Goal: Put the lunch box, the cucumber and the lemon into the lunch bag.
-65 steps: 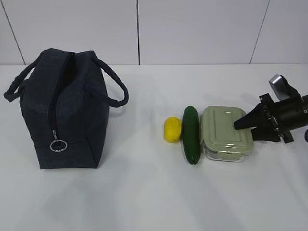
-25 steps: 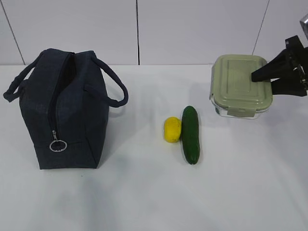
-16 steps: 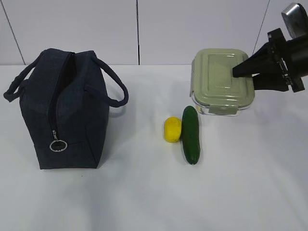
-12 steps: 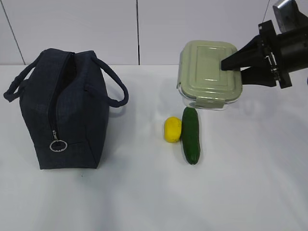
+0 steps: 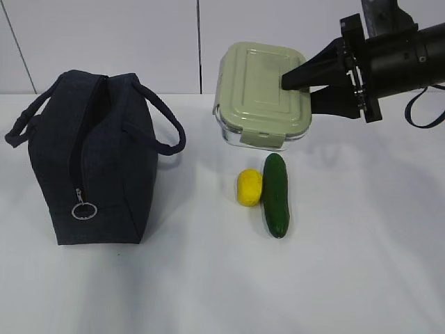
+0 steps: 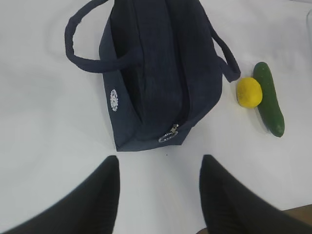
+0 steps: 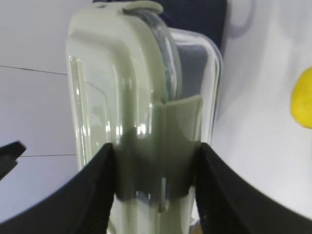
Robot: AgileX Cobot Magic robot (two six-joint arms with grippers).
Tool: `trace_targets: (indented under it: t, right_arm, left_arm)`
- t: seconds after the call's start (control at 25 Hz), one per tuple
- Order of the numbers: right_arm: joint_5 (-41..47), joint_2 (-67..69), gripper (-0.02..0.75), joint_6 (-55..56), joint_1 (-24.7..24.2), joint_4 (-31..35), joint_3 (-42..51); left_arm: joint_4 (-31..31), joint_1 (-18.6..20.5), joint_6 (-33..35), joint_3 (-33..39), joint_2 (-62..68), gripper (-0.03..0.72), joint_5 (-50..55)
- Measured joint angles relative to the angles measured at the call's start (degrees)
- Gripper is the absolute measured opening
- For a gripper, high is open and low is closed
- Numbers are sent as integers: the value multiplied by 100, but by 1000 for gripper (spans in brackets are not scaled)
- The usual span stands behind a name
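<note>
My right gripper (image 5: 297,88) is shut on the long side of the lunch box (image 5: 256,92), a clear container with a sage-green lid, and holds it tilted in the air above and behind the cucumber. In the right wrist view the lunch box (image 7: 127,97) sits edge-on between the fingers of this gripper (image 7: 156,165). The dark green cucumber (image 5: 275,195) and the yellow lemon (image 5: 249,187) lie side by side on the table. The navy lunch bag (image 5: 97,167) stands at the left. My left gripper (image 6: 158,168) hangs open above the table, near the lunch bag (image 6: 156,73)'s zipper end.
The bag's metal ring pull (image 5: 83,209) hangs low on its near end, and its two loop handles (image 5: 167,129) droop to either side. A white wall (image 5: 139,42) closes off the back of the white table (image 5: 208,278).
The right gripper has lifted the lunch box off the table beside the cucumber and carried it up and leftward. Bag, lemon and cucumber have not moved.
</note>
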Motion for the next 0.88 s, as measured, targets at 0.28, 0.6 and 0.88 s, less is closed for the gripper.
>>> trace_targets:
  t: [0.28,0.6,0.88]
  right_arm:
    - [0,0,374,-141,328,95,0]
    - [0,0,374,-246,499,327,2]
    - [-10,0,374,-389,704,514,2]
  left_arm:
    - [-36,0,0,-1464,2303,368,400]
    - [-198,0,155,-2490,3825,359,618]
    - [-435,-43,572,-2714,4606,355,583]
